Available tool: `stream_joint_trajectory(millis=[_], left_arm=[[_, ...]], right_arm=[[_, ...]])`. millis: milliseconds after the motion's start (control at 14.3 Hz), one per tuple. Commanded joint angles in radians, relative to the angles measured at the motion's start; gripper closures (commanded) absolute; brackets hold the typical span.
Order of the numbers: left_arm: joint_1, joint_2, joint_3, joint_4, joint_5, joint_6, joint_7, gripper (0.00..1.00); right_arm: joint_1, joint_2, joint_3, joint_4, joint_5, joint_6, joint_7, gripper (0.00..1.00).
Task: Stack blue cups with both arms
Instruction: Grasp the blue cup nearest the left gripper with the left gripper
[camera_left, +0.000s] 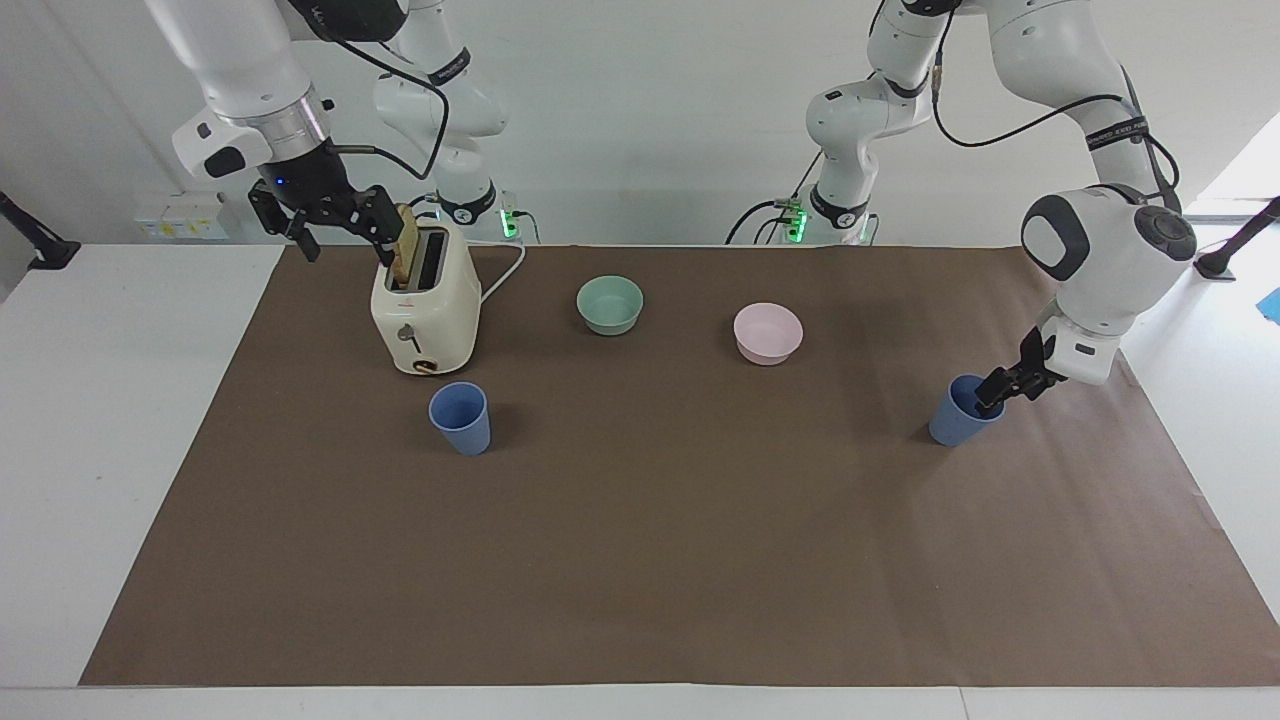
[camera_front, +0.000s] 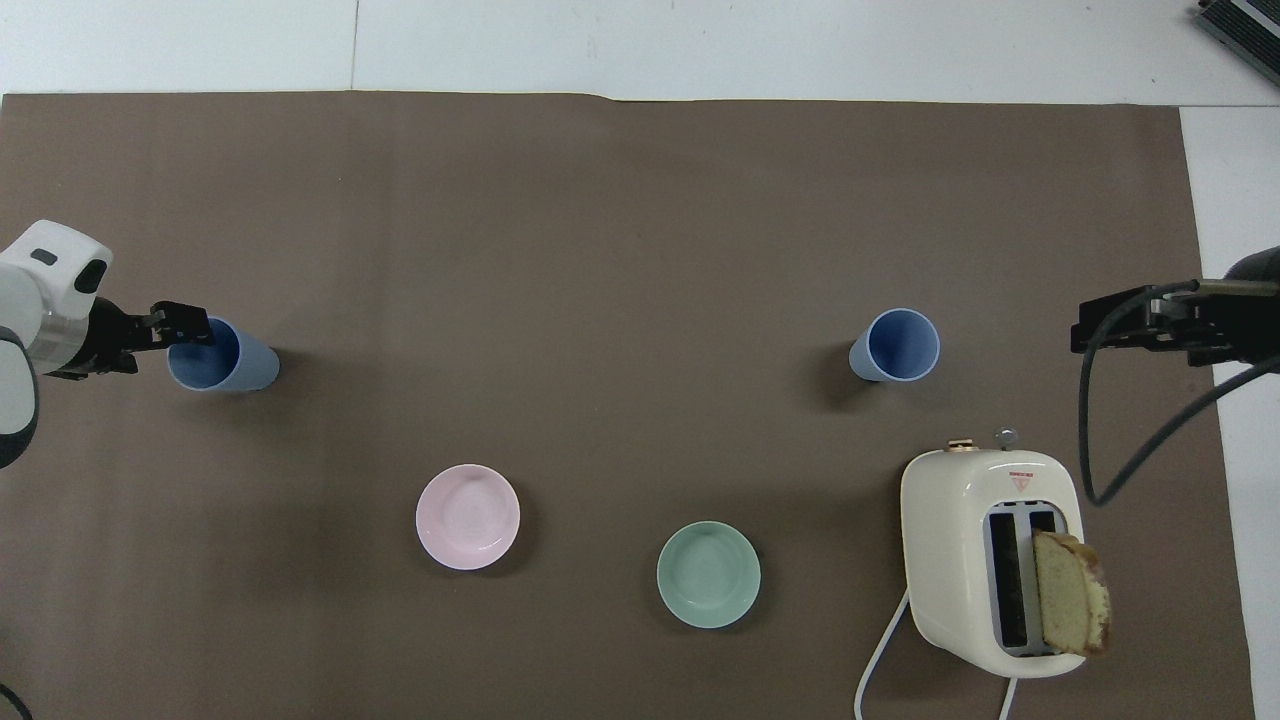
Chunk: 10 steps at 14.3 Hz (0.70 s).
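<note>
Two blue cups stand upright and far apart on the brown mat. One cup is toward the left arm's end. My left gripper is low at this cup's rim, on the side toward the table's end, open, with its tips at the cup's mouth. The other cup stands alone, just farther from the robots than the toaster. My right gripper is open and empty. It waits in the air well above the height of the toaster's top.
A cream toaster holds a bread slice, its cord trailing toward the robots. A mint-green bowl and a pink bowl sit between the arms, nearer to the robots than the cups.
</note>
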Motion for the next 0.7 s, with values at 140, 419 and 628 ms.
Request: stream_joint_trajectory(millis=[140, 419, 628], left_arm=[[0.0, -0.032, -0.004, -0.042, -0.009, 0.023, -0.026, 1.0], [0.001, -0.021, -0.006, -0.007, -0.01, 0.015, -0.022, 1.0], [0.004, -0.023, -0.007, 0.024, -0.01, 0.005, -0.022, 1.0]], right_arm=[[-0.012, -0.011, 0.006, -0.006, 0.018, 0.006, 0.013, 0.0], [-0.012, -0.011, 0.005, -0.006, 0.018, 0.005, 0.013, 0.0], [-0.012, -0.011, 0.006, -0.006, 0.018, 0.005, 0.013, 0.0]])
